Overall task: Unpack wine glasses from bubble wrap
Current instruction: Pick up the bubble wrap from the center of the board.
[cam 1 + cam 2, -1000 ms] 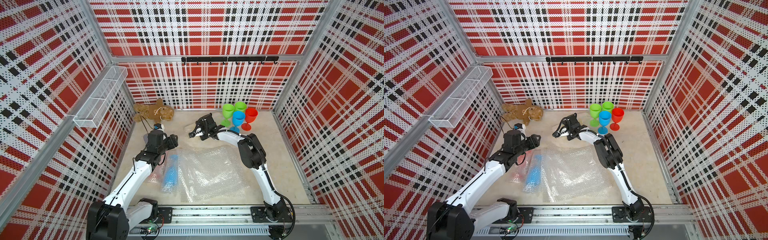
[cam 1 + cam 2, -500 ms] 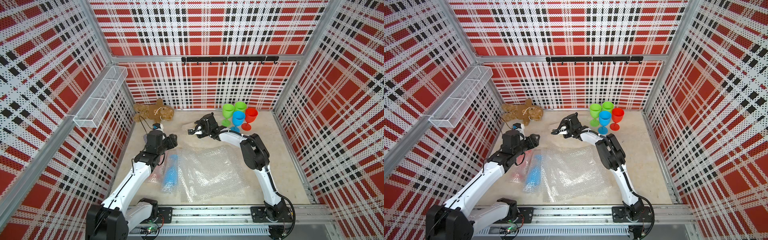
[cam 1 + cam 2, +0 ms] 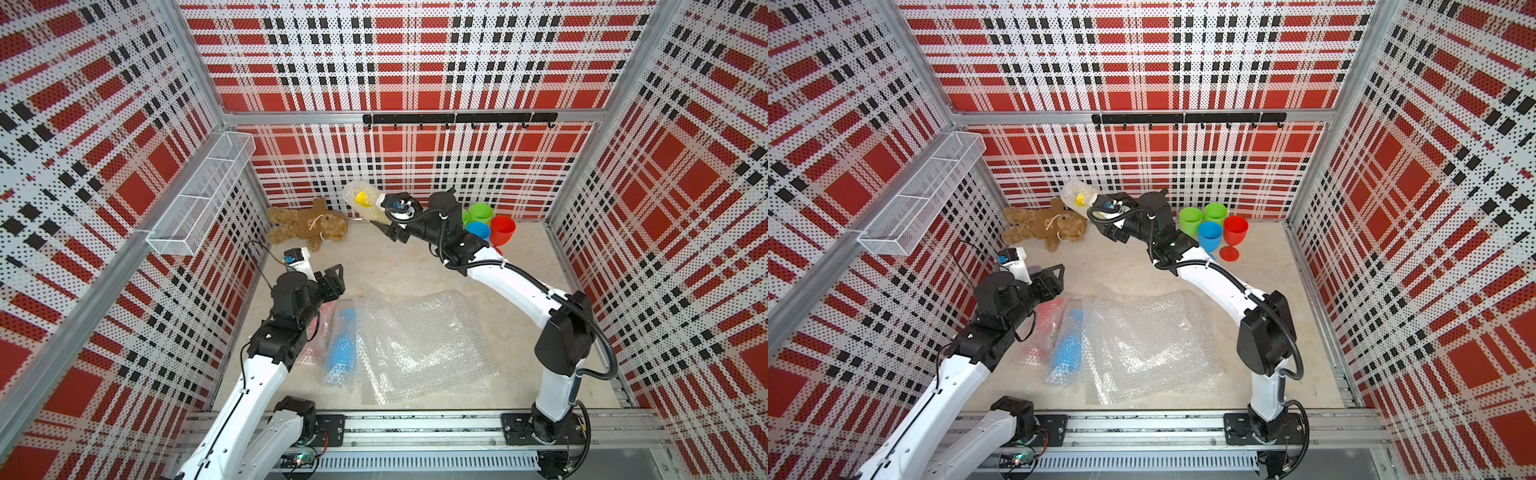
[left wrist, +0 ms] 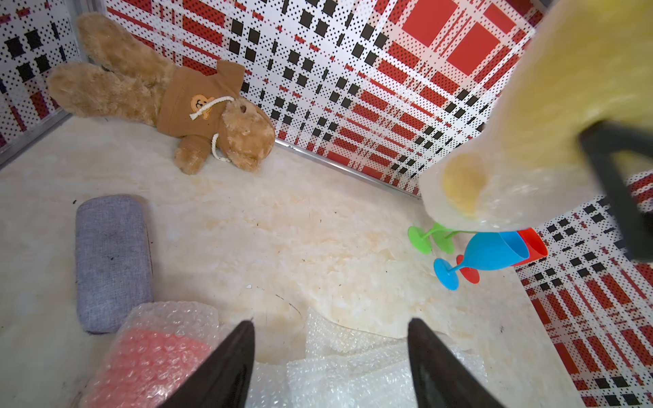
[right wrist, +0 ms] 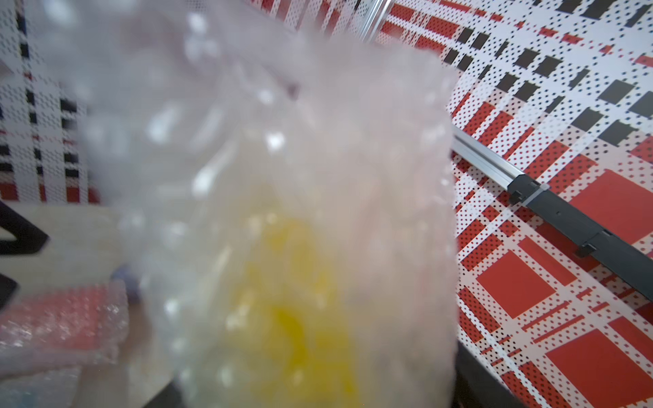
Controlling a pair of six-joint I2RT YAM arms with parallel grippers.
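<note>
Nearer than the brown plush teddy bear (image 3: 307,224): emptied clear bubble-wrap sheets (image 3: 419,345), a wrapped blue plastic goblet (image 3: 343,345), a wrapped red goblet (image 4: 152,353), the left gripper (image 4: 330,321) wide and empty. Beside the bear, the right gripper (image 3: 376,214) clamps the wrapped yellow goblet (image 3: 360,198). Right of the bear, four bare goblets (image 3: 503,229) stand.

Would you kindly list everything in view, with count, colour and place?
standing goblets: 4, two green, one blue, one red, back right
wrapped yellow goblet: 1, yellow, aloft near back wall
wrapped blue goblet: 1, blue, at sheets' left edge
wrapped red goblet: 1, red, under left arm
bubble wrap sheets: several, clear, flat mid-table
teddy bear: 1, brown, back left
case: 1, grey, beside wrapped red goblet
wire basket: 1, white, left wall
hook rail: 1, black, back wall
left gripper: 1, black, open, left side
right gripper: 1, black, gripping wrapped yellow goblet
</note>
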